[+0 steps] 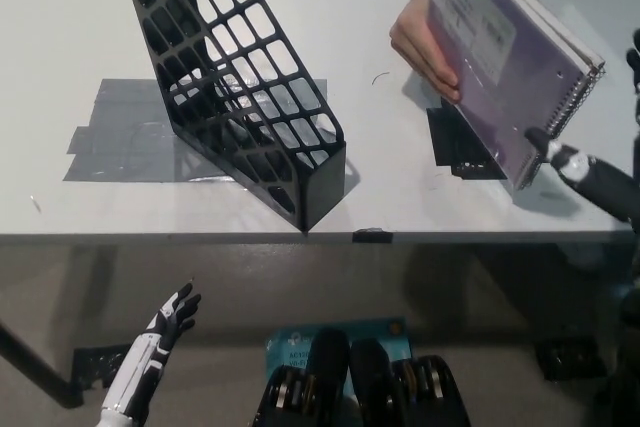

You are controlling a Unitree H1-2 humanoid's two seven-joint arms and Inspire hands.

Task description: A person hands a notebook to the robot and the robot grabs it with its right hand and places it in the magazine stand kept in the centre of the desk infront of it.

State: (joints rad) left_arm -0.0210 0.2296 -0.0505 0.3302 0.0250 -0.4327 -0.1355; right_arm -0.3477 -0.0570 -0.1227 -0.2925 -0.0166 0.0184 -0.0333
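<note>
White left hand (168, 325) down low at the near left, below the desk edge, fingers spread and holding nothing; black mesh magazine stand (240, 87) up on the grey desk (60, 67), parked on a patch of silver tape (120, 137); black right hand (600, 162) at the far right edge, one fingertip right at the spiral notebook (505, 52), grip impossible to tell; notebook tilted, pinched by a person's hand (425, 47) at the back.
</note>
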